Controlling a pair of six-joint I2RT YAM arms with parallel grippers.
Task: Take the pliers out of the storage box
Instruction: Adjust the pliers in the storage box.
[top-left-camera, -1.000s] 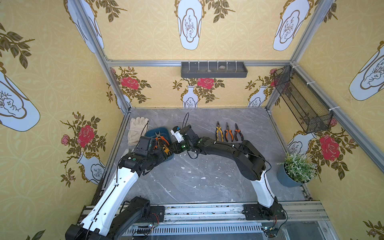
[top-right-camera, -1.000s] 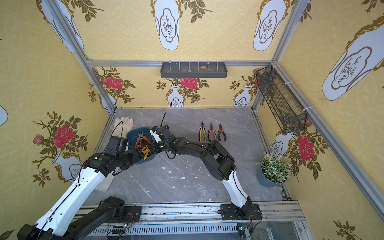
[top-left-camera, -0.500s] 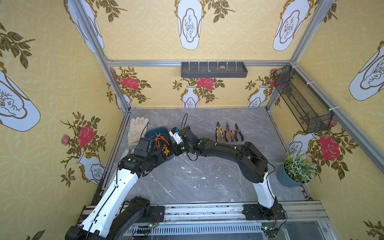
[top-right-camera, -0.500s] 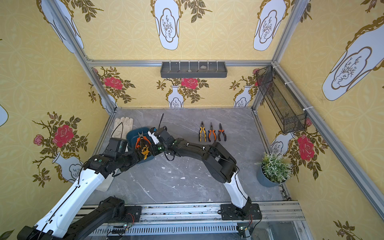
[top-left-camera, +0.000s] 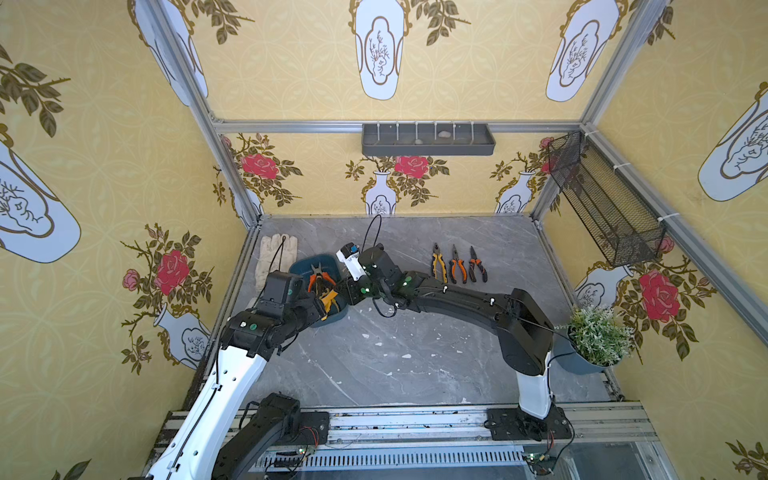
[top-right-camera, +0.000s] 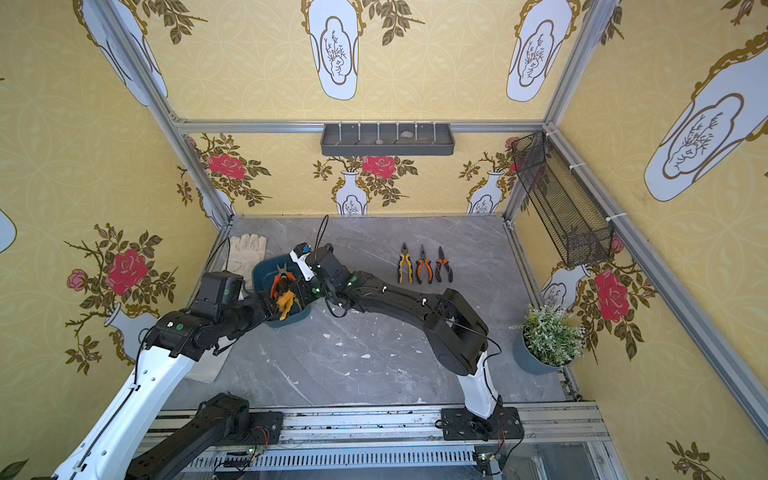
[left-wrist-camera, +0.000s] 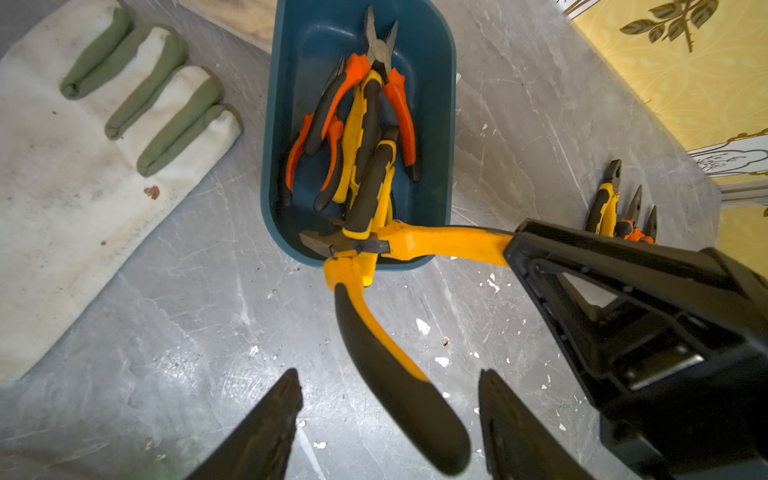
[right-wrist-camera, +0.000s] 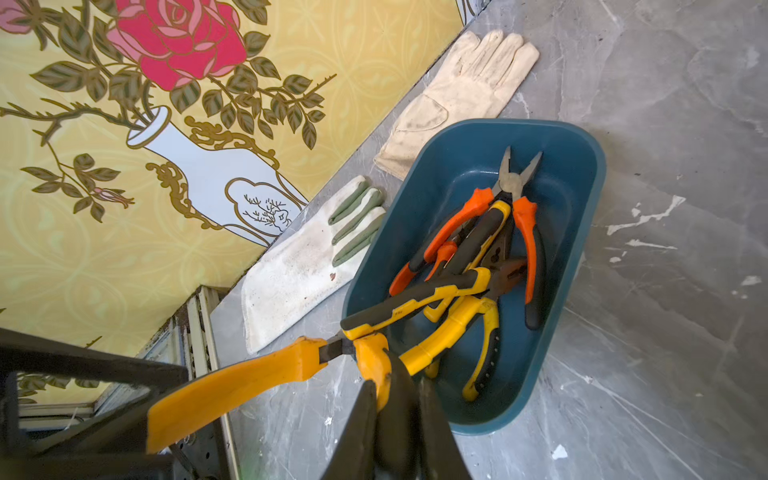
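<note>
Since a second ago the right claw (right-wrist-camera: 392, 390) has pinched shut, and it now clamps one handle of the yellow pliers (left-wrist-camera: 349, 266). These have dark metal jaws and handles that are yellow inside and black outside, splayed wide apart. Their head hangs over the near end of the storage box (left-wrist-camera: 428, 124), just above the rim, and both handles stick out over the counter (top-left-camera: 395, 357). The left claw (left-wrist-camera: 388, 374) stands open, its fingers on either side of the other handle with a gap on each side.

That box is a shallow dark teal tub with rounded corners, on the robot's left beside a pale glove (top-left-camera: 276, 253). Inside lies a heap of pliers (left-wrist-camera: 361, 124), orange-and-black and yellow-and-black, crossed over one another. One long-nosed pair points its open tips at the far end. Three more pliers (top-left-camera: 457, 266) lie side by side on the counter, well to the right.
</note>
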